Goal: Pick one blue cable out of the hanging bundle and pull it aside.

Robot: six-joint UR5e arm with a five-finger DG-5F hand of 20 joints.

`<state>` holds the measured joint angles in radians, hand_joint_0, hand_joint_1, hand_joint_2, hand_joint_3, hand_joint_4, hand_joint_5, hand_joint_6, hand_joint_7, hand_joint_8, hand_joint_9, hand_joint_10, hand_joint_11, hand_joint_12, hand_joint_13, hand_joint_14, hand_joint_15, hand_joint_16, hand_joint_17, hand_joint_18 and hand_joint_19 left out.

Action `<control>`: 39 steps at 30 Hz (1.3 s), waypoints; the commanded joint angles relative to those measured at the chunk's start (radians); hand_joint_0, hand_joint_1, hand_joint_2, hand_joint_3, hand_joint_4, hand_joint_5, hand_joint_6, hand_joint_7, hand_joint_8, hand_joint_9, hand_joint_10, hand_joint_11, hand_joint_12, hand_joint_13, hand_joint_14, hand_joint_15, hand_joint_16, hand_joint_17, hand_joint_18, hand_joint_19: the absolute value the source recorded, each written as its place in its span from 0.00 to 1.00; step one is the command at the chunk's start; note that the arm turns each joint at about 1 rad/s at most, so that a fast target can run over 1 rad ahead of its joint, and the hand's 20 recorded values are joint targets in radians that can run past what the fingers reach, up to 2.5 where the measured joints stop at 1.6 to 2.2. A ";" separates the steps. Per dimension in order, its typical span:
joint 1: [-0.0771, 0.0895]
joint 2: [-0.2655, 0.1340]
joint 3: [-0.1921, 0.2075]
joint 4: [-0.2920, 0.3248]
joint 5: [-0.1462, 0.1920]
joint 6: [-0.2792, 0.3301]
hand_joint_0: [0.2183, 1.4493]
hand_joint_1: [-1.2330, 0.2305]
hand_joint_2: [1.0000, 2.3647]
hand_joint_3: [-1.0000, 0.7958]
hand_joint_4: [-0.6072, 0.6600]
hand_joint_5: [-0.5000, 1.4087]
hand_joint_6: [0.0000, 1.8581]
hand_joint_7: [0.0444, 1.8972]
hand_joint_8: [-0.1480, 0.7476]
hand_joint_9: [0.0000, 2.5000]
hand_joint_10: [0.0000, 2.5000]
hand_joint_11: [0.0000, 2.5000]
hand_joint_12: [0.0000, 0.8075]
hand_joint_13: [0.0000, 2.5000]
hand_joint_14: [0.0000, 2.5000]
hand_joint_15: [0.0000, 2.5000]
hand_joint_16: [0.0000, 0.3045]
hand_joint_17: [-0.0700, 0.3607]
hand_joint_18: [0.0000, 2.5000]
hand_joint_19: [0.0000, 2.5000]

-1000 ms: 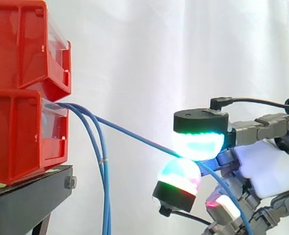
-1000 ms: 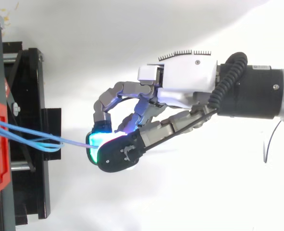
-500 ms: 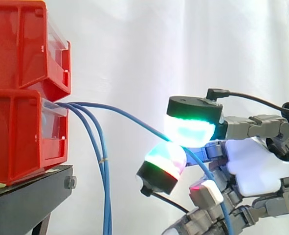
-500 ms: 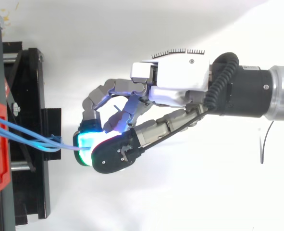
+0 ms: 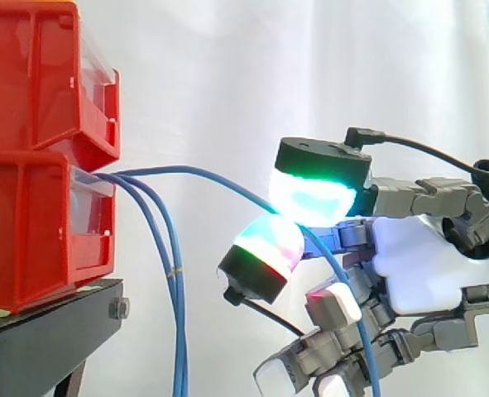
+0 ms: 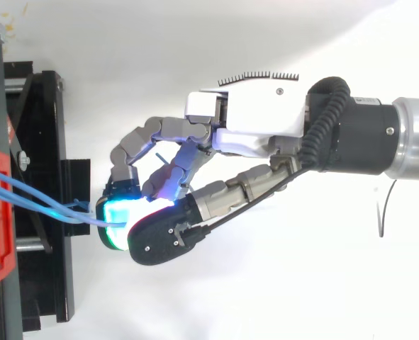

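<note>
Curtain backdrop, stacked bins, black stand.

We note a white curtain [image 5: 310,74] hanging in soft vertical folds across the back of the side view, brightly and evenly lit. At the left stand two red bins, the upper bin [image 5: 37,74] resting on the lower bin [image 5: 37,231], each with a clear front panel [image 5: 99,62]. Both sit on a black stand [image 5: 45,339] with a bolt [image 5: 119,308] in its edge. From above we see the stand over white ground [image 6: 230,297], greyer toward the upper left.

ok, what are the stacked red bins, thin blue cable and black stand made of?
Stacked red bins: moulded plastic by the look, semi-gloss, ribbed walls. Thin blue cable: smooth flexible jacket, likely PVC or rubber; it curves softly. Black stand: probably painted metal, matte, with a bolt head.
</note>
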<state>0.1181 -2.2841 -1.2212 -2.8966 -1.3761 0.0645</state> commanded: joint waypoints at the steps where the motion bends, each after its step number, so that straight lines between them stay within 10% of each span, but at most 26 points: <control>1: 0.000 0.000 0.000 0.000 0.000 -0.002 0.37 0.28 0.00 0.65 0.18 0.20 0.51 0.61 0.48 0.46 0.01 0.26 0.47 0.31 0.01 0.15 0.18 0.44 0.31 0.20; 39: 0.000 0.000 0.000 -0.001 0.002 -0.002 0.36 0.27 0.03 0.65 0.19 0.20 0.51 0.61 0.49 0.47 0.01 0.25 0.47 0.31 0.01 0.15 0.17 0.43 0.30 0.20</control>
<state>0.1181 -2.2841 -1.2212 -2.8977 -1.3744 0.0629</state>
